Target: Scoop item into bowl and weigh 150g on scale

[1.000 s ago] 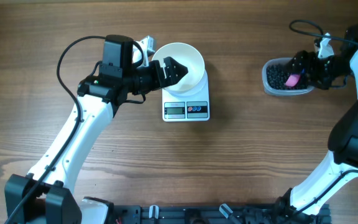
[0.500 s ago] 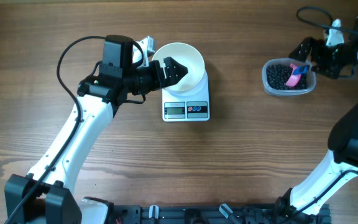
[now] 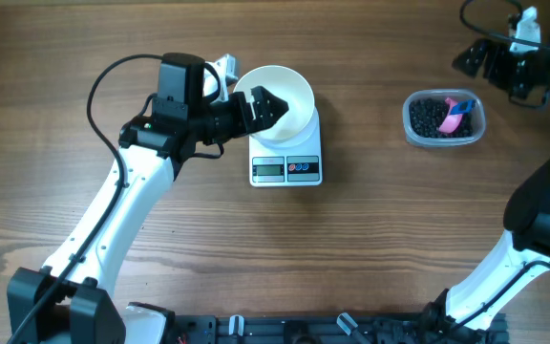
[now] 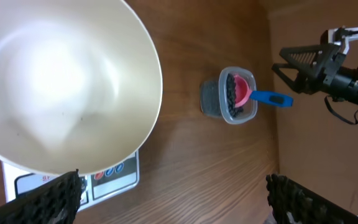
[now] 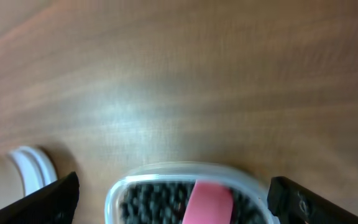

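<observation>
Grained matt wood formed table [image 3: 399,220]; bowl [image 4: 61,81] was smooth, glossy white; tub [image 3: 409,129] clear plastic; beans [image 3: 426,117] shiny black; scale [image 3: 286,170] white plastic.

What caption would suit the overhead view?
Overhead: left fingers open at the bowl on the scale; right fingers open, clear of the tub of beans and pink scoop.
</observation>
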